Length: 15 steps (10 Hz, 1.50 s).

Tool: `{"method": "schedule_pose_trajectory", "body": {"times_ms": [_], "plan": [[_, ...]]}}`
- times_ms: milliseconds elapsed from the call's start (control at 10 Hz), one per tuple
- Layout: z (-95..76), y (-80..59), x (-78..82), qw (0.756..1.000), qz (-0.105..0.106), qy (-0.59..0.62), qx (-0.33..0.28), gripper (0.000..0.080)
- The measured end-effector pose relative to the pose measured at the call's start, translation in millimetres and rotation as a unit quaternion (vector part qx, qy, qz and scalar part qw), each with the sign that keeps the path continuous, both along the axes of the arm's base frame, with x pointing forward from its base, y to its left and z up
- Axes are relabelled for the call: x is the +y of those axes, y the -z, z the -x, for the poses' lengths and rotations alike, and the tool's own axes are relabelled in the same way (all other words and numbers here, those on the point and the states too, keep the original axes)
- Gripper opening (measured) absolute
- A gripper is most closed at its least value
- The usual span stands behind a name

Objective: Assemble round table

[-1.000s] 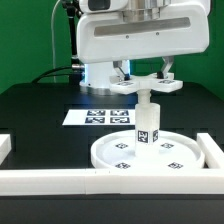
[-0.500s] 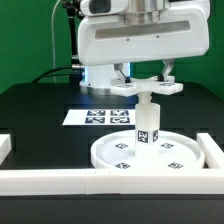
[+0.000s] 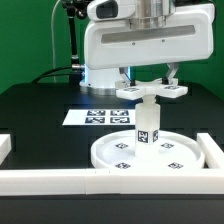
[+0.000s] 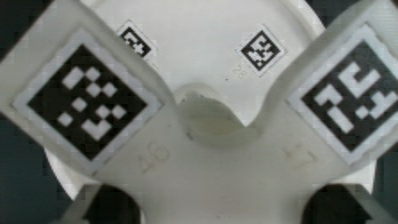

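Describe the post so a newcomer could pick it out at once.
Find the wide white round disc. Standing upright at its centre is the post, a short white cylinder with tags on its side. It is the only upright part, directly under the four-armed cross piece.

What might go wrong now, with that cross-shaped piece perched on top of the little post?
1. The cross piece sits on top of the narrow upright post; if it is not squarely seated, it may tilt or jam.
2. The post stands only at the middle of the round disc, so a sideways push from the gripper might tip it.
3. The gripper holds the cross piece; it could slip.
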State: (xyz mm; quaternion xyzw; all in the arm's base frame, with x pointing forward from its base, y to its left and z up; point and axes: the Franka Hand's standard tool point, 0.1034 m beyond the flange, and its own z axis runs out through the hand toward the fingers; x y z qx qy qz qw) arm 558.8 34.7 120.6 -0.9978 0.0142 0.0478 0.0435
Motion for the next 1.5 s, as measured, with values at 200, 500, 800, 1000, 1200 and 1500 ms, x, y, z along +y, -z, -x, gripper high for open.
{"method": "schedule_pose_trajectory", "body": {"times_ms": [200, 500, 800, 1000, 1200, 1500], "plan": [[1.5, 2.3, -1.3, 1.000, 0.001, 0.000, 0.000, 0.0449], [2.8, 11.0, -1.4, 1.000, 0.002, -0.004, 0.006, 0.0449], [3.0, 16.5, -2.6, 1.000, 0.001, -0.015, 0.009, 0.0449], [2.2, 16.4, -4.4, 1.000, 0.000, -0.020, 0.006, 0.0449], [2.1, 16.3, -4.3, 1.000, 0.001, -0.020, 0.006, 0.0449], [2.1, 16.3, -4.3, 1.000, 0.001, -0.021, 0.006, 0.0449]]}}
